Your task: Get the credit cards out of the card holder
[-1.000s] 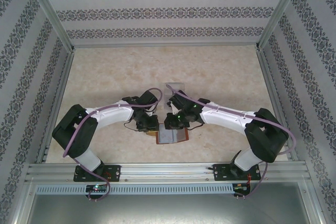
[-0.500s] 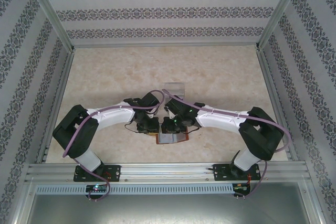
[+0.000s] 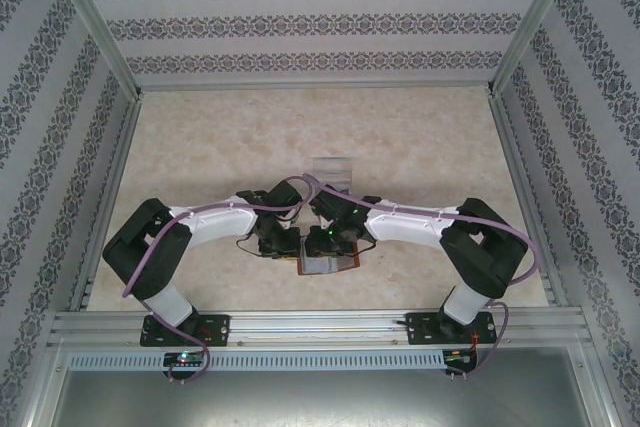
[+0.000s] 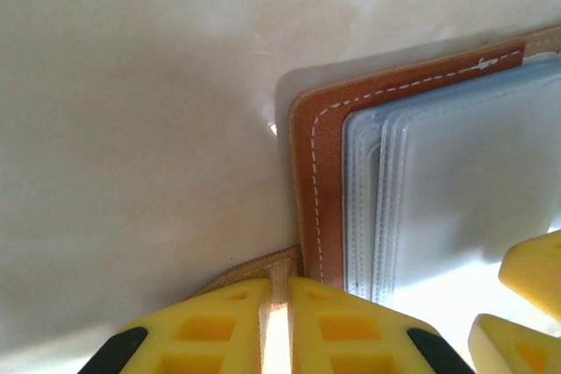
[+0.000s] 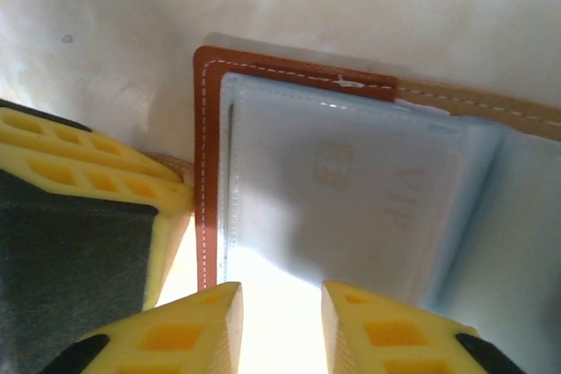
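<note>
Overhead, we saw the card holder [image 3: 328,265] lying open on the table [image 3: 200,147]. Left wrist: the left gripper [image 4: 279,291] was pinched together on its tan edge tab. Right wrist: the right gripper [image 5: 280,299] stood apart above its sleeved credit card [image 5: 351,186]

- Both arms bend inward from their bases at the near edge and meet over the middle of the beige marbled worktop [image 3: 200,147].
- The left hand [image 3: 283,240] and right hand [image 3: 328,240] sit close together at the far edge of the card holder [image 3: 330,267].
- The card holder lies open, with a brown rim around a grey face, and is partly hidden by the hands.
- A clear plastic tray [image 3: 333,168] lies just beyond the arms.
- The fingers are too small to tell how they stand.
</note>
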You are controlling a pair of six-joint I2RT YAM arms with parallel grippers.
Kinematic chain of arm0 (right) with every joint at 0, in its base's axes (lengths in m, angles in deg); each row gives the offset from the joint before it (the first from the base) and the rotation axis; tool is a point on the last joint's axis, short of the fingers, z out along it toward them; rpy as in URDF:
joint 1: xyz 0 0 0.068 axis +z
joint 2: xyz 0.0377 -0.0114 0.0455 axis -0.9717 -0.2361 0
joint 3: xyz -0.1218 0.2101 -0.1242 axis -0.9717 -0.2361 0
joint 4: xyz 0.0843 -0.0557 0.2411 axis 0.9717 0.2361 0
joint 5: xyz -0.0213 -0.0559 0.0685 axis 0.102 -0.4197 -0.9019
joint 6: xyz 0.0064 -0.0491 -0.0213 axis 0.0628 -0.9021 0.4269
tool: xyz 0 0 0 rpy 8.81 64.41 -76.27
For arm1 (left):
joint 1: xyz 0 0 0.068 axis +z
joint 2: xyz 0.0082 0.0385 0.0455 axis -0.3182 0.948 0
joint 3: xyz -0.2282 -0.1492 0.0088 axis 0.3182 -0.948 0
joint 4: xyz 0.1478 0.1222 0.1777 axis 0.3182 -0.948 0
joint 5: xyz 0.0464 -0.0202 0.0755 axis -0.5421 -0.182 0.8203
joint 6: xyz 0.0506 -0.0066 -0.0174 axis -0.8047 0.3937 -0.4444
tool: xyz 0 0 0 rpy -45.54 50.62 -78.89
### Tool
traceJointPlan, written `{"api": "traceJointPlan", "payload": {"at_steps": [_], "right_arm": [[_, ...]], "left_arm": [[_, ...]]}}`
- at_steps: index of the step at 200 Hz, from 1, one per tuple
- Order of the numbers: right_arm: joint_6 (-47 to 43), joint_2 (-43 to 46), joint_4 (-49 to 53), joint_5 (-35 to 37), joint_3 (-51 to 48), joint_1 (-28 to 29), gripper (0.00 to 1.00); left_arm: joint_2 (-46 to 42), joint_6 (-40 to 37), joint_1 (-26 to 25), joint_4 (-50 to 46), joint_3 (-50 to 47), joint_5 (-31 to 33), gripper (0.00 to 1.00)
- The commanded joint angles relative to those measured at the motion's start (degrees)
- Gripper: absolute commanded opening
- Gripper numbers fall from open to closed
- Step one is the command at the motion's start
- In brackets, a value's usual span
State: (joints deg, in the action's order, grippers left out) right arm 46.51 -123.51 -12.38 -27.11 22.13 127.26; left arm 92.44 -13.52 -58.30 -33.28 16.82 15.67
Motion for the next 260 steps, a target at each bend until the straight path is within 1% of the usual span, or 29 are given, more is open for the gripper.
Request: {"api": "traceJointPlan", "payload": {"at_steps": [1, 28, 52, 96, 116, 129, 143, 155, 174, 181, 195, 206, 231, 250, 260], "right_arm": [[-0.8, -0.7, 4.2, 3.5, 1.7, 0.9, 0.34], [-1.3, -0.1, 6.1, 5.4, 1.7, 1.2, 0.37], [-1.8, -0.2, 8.3, 7.1, 2.5, 1.6, 0.41], [-2.1, -0.4, 11.3, 9.6, 4.3, 2.4, 0.44], [-2.3, -0.9, 11.6, 10.1, 4.8, 2.9, 0.50], [-2.5, -1.4, 11.7, 10.4, 5.3, 3.2, 0.60], [-2.6, -2.0, 13.3, 11.6, 6.4, 3.7, 0.61], [-2.5, -1.7, 14.7, 13.4, 7.1, 4.2, 0.60], [-1.8, 0.1, 14.0, 14.0, 6.9, 4.5, 0.55], [-1.4, 0.8, 13.2, 13.8, 6.7, 4.5, 0.51], [-0.5, 1.7, 11.6, 13.0, 6.5, 4.5, 0.38], [0.0, 1.9, 9.9, 11.7, 6.4, 4.6, 0.33], [1.4, 0.2, 5.3, 8.2, 5.6, 4.7, 0.31], [2.0, -1.9, 4.3, 7.7, 5.5, 4.8, 0.31], [2.0, -2.7, 4.3, 7.7, 5.6, 4.8, 0.33]], "left_arm": [[0.6, -0.5, -0.1, 1.6, -2.1, 0.3, 0.16], [0.5, -0.6, 0.0, 1.9, -2.3, 0.0, 0.16], [0.8, -0.6, 0.2, 2.4, -2.2, -0.4, 0.16], [1.1, -0.9, 0.3, 2.5, -2.1, -0.7, 0.16], [1.1, -0.9, 0.4, 2.6, -2.2, -0.7, 0.16], [1.3, -0.9, 0.5, 2.7, -2.3, -0.9, 0.16], [1.3, -1.0, 0.5, 2.7, -2.2, -1.0, 0.16], [1.1, -1.1, 0.5, 2.5, -2.3, -0.9, 0.16], [0.8, -1.1, 0.8, 2.5, -2.6, -0.8, 0.16], [0.8, -1.1, 0.9, 2.6, -2.7, -0.9, 0.16], [0.8, -1.2, 1.0, 2.6, -2.7, -1.0, 0.16], [0.9, -1.2, 1.1, 2.7, -2.8, -1.0, 0.16], [0.9, -1.2, 1.2, 2.9, -2.9, -1.2, 0.16], [0.8, -1.1, 1.3, 2.9, -2.9, -1.1, 0.16], [0.7, -1.0, 1.3, 3.0, -2.9, -1.1, 0.16]]}}
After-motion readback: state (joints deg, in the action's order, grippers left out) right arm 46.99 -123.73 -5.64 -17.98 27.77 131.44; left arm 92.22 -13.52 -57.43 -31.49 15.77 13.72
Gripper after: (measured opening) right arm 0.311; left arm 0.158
